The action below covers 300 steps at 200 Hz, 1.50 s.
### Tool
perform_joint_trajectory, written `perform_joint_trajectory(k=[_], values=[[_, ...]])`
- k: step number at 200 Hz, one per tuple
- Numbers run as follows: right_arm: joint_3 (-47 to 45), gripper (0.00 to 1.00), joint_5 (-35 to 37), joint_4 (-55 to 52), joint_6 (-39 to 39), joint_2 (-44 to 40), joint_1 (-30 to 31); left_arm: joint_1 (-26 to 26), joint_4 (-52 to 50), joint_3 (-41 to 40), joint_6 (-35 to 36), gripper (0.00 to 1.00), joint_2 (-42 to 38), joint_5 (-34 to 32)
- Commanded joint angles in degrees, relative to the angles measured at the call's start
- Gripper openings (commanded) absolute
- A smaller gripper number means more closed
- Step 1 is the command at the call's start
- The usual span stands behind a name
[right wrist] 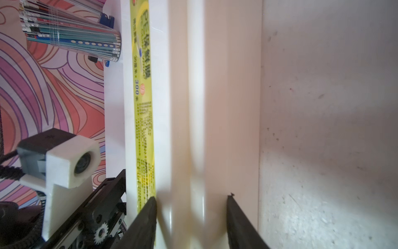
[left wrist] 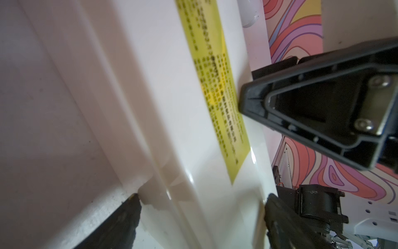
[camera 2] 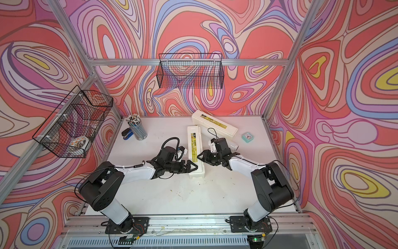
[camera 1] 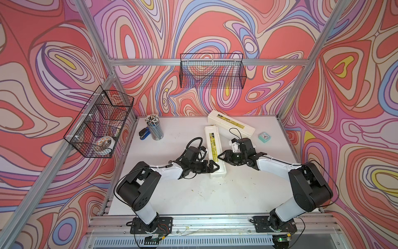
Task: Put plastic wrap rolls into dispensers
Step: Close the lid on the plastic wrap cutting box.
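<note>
Two cream-white dispensers lie on the table. The near dispenser [camera 1: 212,140] [camera 2: 193,138] points away from me, lid down, yellow label on top. My left gripper [camera 1: 215,167] [camera 2: 192,167] [left wrist: 202,207] straddles its near end, and both fingertips close in on its sides. My right gripper [camera 1: 220,156] [camera 2: 200,155] [right wrist: 191,200] is shut on its right long edge, one finger by the label. The far dispenser [camera 1: 231,125] [camera 2: 215,125] lies slanted behind, lid shut. A white tube end, seemingly a plastic wrap roll [camera 2: 234,147], pokes out behind my right wrist. The rest of it is hidden.
A cup of pencils [camera 1: 154,128] and a blue stapler [camera 1: 143,133] stand at the back left. A small mint clock [camera 1: 265,137] sits at the back right. Wire baskets hang on the back wall [camera 1: 212,71] and the left wall [camera 1: 99,122].
</note>
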Motion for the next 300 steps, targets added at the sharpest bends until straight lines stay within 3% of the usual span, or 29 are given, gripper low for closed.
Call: perform_joint_trajectory(k=[1, 28, 71, 94, 119, 170, 210, 217, 230, 247, 270, 300], values=[[-1.9, 0.31, 8.1, -16.9, -4.2, 2.5, 1.0, 3.4, -17.1, -1.6, 3.0, 0.76, 6.1, -10.5], [-2.2, 0.30, 8.0, -16.4, -3.8, 2.7, 1.0, 3.7, -17.1, -1.0, 2.9, 0.66, 7.6, -9.2], [-3.7, 0.27, 7.7, -15.1, -1.8, 3.1, 1.2, 1.6, -20.2, 1.7, 5.5, 0.63, 8.9, -11.4], [-3.2, 0.28, 9.2, -16.7, -2.0, 2.2, 1.2, 1.3, -19.7, 3.1, 3.8, 0.48, 12.8, -10.3], [-2.7, 0.28, 10.9, -18.6, -2.0, 0.4, 1.2, 1.2, -19.6, 1.8, 2.0, 0.41, 13.2, -12.6], [-5.0, 0.29, 7.2, -15.1, -1.0, 1.0, 1.2, 1.0, -23.3, 4.3, 4.0, 0.58, 8.4, -15.2], [-9.8, 0.33, 2.9, -11.5, -0.1, -1.1, 1.2, 1.0, -26.8, 7.3, 5.9, 0.61, 9.0, -14.2], [-11.0, 0.37, 1.9, -10.5, 0.0, -2.5, 1.2, 1.1, -26.8, 7.0, 5.9, 0.61, 9.0, -14.2], [-14.0, 0.55, 0.2, -8.5, -0.4, -6.3, 1.2, 1.0, -26.7, 6.3, 5.9, 0.61, 8.9, -14.0], [-15.3, 0.58, 0.9, -10.6, -2.3, -10.4, 1.2, 1.0, -26.7, 5.9, 5.5, 0.61, 9.2, -13.8], [-16.8, 0.52, 1.4, -12.6, -3.2, -11.8, 1.2, 1.0, -26.7, 5.8, 4.7, 0.61, 10.2, -13.6], [-18.7, 0.33, -0.6, -8.2, -1.2, -4.7, 1.2, 1.0, -26.8, 5.6, 3.9, 0.61, 10.5, -13.5]])
